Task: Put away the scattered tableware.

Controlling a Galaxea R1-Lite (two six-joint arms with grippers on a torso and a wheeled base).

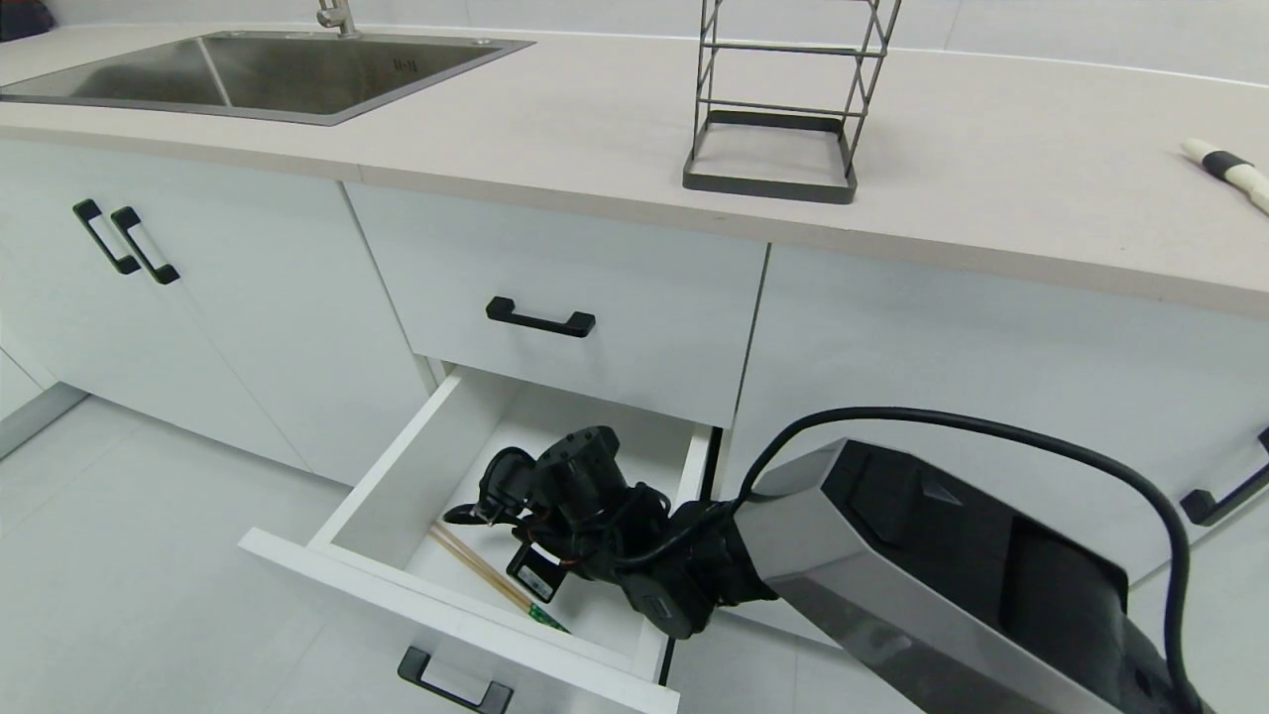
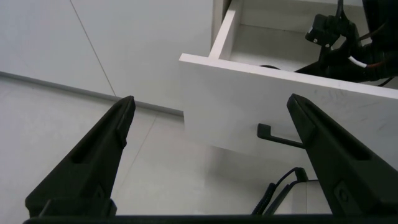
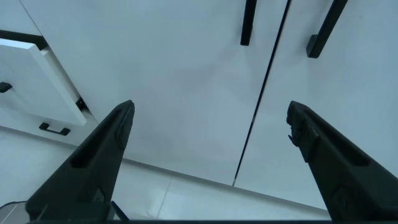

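A pair of wooden chopsticks (image 1: 484, 573) lies on the floor of the open white drawer (image 1: 397, 585), its green-tipped end towards the drawer front. My right gripper (image 1: 474, 504) is inside the drawer just above the chopsticks. Its fingers (image 3: 93, 162) stand nearly closed, facing white cabinet doors. My left gripper (image 2: 211, 102) is open and empty, low down in front of the drawer front (image 2: 230, 99). A white-handled utensil (image 1: 1229, 171) lies at the counter's far right.
A dark wire rack (image 1: 783, 109) stands on the beige countertop (image 1: 555, 139), and a steel sink (image 1: 248, 69) is at the back left. A shut drawer with a black handle (image 1: 540, 319) sits above the open one. The open drawer has a black handle (image 2: 277, 134).
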